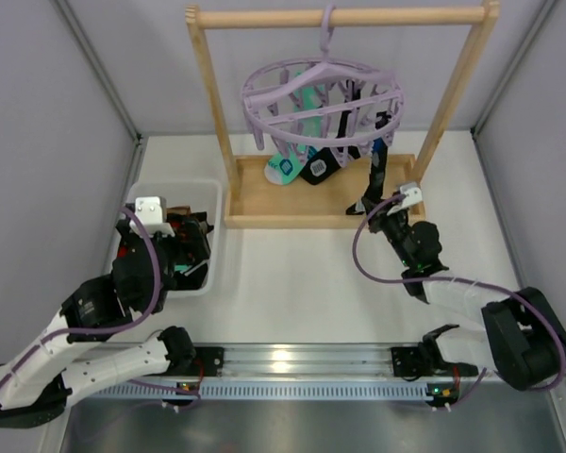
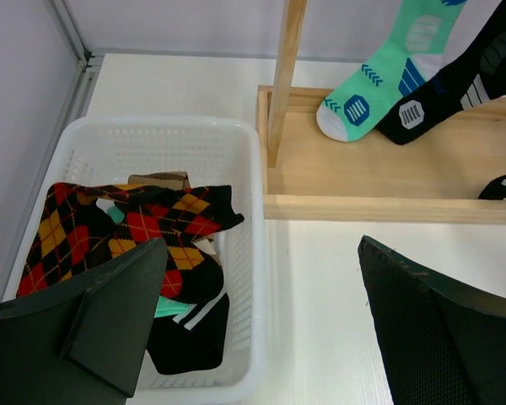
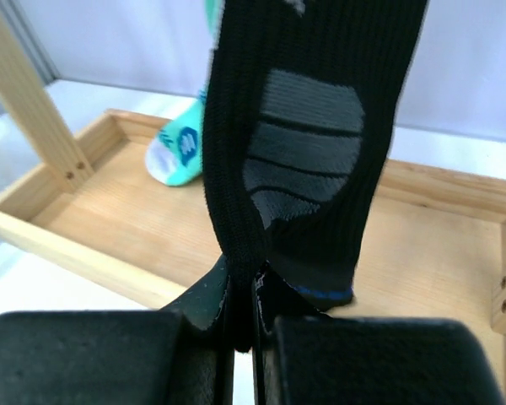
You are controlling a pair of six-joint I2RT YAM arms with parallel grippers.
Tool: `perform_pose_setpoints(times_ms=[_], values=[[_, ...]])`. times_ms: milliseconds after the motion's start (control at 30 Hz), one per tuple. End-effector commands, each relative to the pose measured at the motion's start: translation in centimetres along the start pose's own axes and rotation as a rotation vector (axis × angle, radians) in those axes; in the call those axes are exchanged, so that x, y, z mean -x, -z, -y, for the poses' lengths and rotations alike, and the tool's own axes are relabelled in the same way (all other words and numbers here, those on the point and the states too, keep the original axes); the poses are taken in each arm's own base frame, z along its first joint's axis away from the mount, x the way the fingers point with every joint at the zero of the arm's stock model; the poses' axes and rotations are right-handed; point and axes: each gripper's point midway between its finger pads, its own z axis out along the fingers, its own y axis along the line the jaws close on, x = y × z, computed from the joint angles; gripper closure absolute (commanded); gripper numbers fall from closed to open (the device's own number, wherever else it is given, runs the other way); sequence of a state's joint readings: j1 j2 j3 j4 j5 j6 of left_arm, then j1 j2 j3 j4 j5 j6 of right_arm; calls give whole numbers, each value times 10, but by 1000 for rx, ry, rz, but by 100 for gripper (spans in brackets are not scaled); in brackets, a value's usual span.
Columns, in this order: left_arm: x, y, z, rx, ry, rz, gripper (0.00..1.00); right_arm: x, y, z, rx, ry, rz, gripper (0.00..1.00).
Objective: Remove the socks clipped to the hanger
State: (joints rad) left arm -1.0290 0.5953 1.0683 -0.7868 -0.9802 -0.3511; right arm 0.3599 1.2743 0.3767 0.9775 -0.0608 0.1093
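The lavender round hanger [image 1: 321,99] hangs by its hook from the wooden rack's top bar. A teal-and-white sock [image 1: 285,168] and a black sock [image 1: 319,168] dangle from its clips. My right gripper [image 1: 373,209] is shut on the lower end of another black sock [image 1: 375,175] that still hangs from the hanger. In the right wrist view the gripper [image 3: 244,329] pinches this black sock [image 3: 304,143] between its jaws. My left gripper [image 2: 261,337] is open and empty over the white basket's right rim. An argyle sock [image 2: 126,228] and a black sock [image 2: 185,333] lie in the basket.
The white basket [image 1: 174,184] stands at the left, next to the wooden rack's base tray [image 1: 292,203]. The rack's upright posts [image 1: 210,104] flank the hanger. Grey walls close in both sides. The teal sock [image 2: 379,80] hangs over the tray [image 2: 388,181].
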Motion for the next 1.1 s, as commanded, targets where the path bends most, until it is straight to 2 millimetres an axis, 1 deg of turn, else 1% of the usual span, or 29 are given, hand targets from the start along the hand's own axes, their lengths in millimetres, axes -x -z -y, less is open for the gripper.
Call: perform_pose_setpoints(times_ms=[0, 33, 67, 100, 133, 167, 200, 233, 267, 300, 333, 367, 400, 433, 467, 500, 533, 600, 633, 700, 733, 767, 800, 833, 867, 900, 933, 967, 1067], values=[[7, 0, 11, -37, 39, 2, 2, 48, 17, -20, -1, -11, 174, 100], [7, 1, 16, -63, 39, -7, 2, 49, 21, -35, 29, -10, 172, 100], [11, 2, 19, -80, 47, -6, 2, 52, 26, -42, 39, -1, 169, 100], [12, 1, 25, -97, 51, -17, 2, 51, 30, -42, 15, 1, 168, 100], [11, 3, 34, -139, 57, -32, 2, 49, 34, -60, 54, 5, 158, 100], [17, 4, 41, -170, 78, -36, 2, 52, 39, -66, 66, 7, 155, 100], [16, 3, 51, -195, 82, -54, 2, 53, 41, -67, 46, 9, 153, 100], [16, 4, 58, -218, 84, -66, 2, 52, 45, -80, 69, 10, 147, 100], [18, 7, 71, -277, 89, -86, 2, 51, 47, -84, 71, 13, 132, 100], [23, 6, 81, -302, 92, -97, 2, 55, 47, -87, 61, 11, 136, 100], [26, 8, 89, -336, 95, -107, 2, 56, 51, -101, 92, 10, 131, 100], [27, 11, 101, -388, 95, -125, 2, 56, 51, -107, 98, 6, 126, 100], [34, 11, 111, -415, 100, -131, 2, 57, 48, -110, 83, 43, 118, 100], [36, 12, 118, -435, 104, -137, 2, 49, 48, -127, 116, 57, 90, 100], [38, 12, 123, -448, 107, -141, 2, 47, 47, -135, 125, 67, 80, 100], [43, 13, 131, -471, 115, -147, 2, 54, 42, -141, 115, 78, 87, 100], [46, 13, 135, -479, 118, -146, 2, 52, 44, -158, 150, 85, 79, 100], [50, 11, 142, -490, 118, -152, 2, 48, 35, -176, 151, 117, 62, 100], [61, 13, 144, -500, 132, -137, 2, 48, 36, -192, 178, 120, 63, 100], [66, 13, 151, -516, 127, -137, 2, 46, 26, -211, 176, 143, 54, 100], [79, 16, 152, -528, 143, -117, 2, 45, 26, -224, 195, 153, 49, 100], [82, 16, 155, -534, 138, -114, 2, 45, 17, -236, 187, 163, 44, 100], [85, 13, 160, -540, 120, -113, 2, 45, 14, -243, 187, 182, 44, 100], [98, 15, 160, -544, 128, -89, 2, 44, 13, -255, 197, 191, 41, 100], [102, 14, 164, -547, 119, -82, 2, 45, 5, -264, 182, 197, 42, 100], [101, 8, 170, -546, 82, -86, 2, 44, 2, -270, 180, 210, 40, 100], [105, 8, 174, -555, 72, -79, 2, 44, 1, -278, 183, 216, 38, 100], [119, 9, 175, -562, 76, -55, 2, 42, -6, -287, 172, 226, 29, 100], [121, 0, 197, -587, 17, -59, 2, 43, -17, -308, 172, 251, 23, 100]])
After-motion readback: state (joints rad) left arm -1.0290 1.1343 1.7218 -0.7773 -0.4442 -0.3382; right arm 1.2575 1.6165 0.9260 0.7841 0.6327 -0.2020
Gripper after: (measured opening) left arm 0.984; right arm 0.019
